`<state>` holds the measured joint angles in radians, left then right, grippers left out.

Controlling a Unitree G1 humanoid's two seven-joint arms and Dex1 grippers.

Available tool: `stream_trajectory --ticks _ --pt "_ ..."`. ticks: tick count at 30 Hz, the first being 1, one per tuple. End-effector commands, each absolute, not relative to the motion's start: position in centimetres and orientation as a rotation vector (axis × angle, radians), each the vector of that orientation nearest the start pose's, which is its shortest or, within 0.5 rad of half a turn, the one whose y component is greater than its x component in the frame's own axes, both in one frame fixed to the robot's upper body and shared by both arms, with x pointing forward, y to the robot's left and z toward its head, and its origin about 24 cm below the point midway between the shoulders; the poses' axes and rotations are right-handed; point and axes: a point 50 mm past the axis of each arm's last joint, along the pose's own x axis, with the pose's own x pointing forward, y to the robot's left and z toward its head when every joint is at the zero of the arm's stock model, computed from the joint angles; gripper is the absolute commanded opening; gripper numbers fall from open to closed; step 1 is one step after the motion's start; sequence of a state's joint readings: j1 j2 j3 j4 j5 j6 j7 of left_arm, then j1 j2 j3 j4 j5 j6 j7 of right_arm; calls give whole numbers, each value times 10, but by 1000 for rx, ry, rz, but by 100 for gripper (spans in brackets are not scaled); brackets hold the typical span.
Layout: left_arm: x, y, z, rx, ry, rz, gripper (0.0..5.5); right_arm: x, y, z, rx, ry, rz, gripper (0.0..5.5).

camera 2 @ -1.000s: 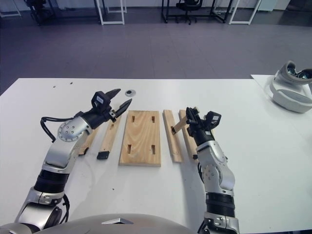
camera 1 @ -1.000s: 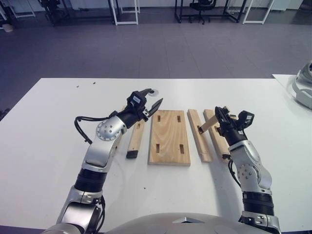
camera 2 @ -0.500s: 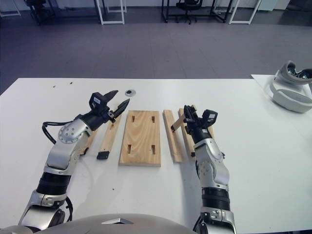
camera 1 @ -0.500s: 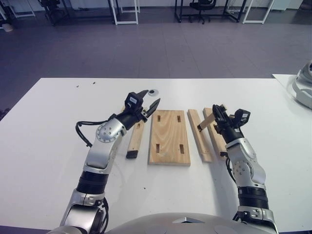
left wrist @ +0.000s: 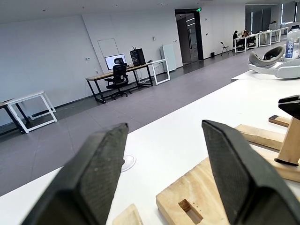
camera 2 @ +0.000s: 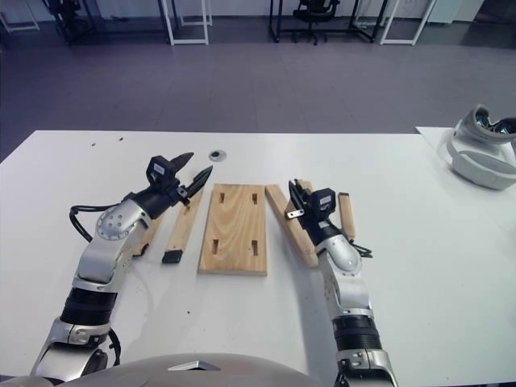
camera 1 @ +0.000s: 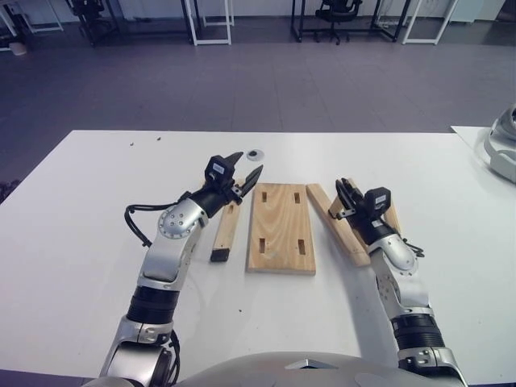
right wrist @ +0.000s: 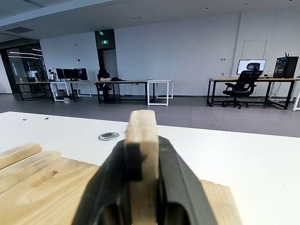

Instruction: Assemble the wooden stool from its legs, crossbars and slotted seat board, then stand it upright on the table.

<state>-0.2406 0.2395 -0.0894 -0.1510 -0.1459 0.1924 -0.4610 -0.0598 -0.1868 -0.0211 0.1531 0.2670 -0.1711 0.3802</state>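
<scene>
On the white table (camera 1: pixel 72 210), found the slotted seat board (camera 1: pixel 280 228) lying flat between the two arms, four slots facing up, with loose legs to either side: one leg (camera 1: pixel 224 234) just beside its left edge, a second leg (camera 2: pixel 300 242) just beside its right edge. Above the left leg, noted the left gripper (camera 1: pixel 247 164) hovering with fingers (left wrist: pixel 91 183) spread wide and nothing between them. Over the right-hand leg, noted the right gripper (right wrist: pixel 142 143) clamped on a short wooden piece (right wrist: pixel 142 123), pinched across its narrow faces with one end standing clear above the fingers; could not tell whether leg or crossbar. Judged every part to be rigid, fairly light solid wood: no flex, little fragility, yet prone to slipping or twisting in a two-finger pinch on account of smooth sanded faces. Judged the best hold on a leg or crossbar to be near mid-length across the narrow faces, leaving the end meant for a slot free; on the board, across a long edge, away from the slots. Expected a snug slot fit, calling for square alignment more than force.
</scene>
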Motion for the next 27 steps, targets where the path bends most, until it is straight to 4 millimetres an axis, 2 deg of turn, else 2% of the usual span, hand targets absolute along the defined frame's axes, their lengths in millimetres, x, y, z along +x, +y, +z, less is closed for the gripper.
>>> stream_trajectory --ticks 1,3,5,6,7,10,12,18,24,27 --pt "281 130 113 163 -117 -610 286 235 -187 -4 42 161 299 41" --pt "282 130 114 164 -118 -608 286 245 -183 15 54 82 316 41" --pt "283 130 115 165 -125 -603 286 257 -176 44 69 -13 350 41" --pt "284 130 116 166 -129 -600 286 261 -173 55 73 -40 364 78" --pt "284 130 116 166 -132 -598 286 265 -171 63 73 -46 374 90" --pt "286 130 117 165 -139 -592 286 271 -171 73 55 9 369 148" --pt "285 130 117 163 -142 -588 286 269 -176 73 37 83 344 186" --pt "282 129 114 155 -142 -569 286 245 -186 48 -3 402 348 305" --pt "282 126 113 152 -142 -566 286 235 -185 33 -26 559 381 305" --pt "282 126 113 153 -142 -564 286 233 -183 32 -56 591 412 251"
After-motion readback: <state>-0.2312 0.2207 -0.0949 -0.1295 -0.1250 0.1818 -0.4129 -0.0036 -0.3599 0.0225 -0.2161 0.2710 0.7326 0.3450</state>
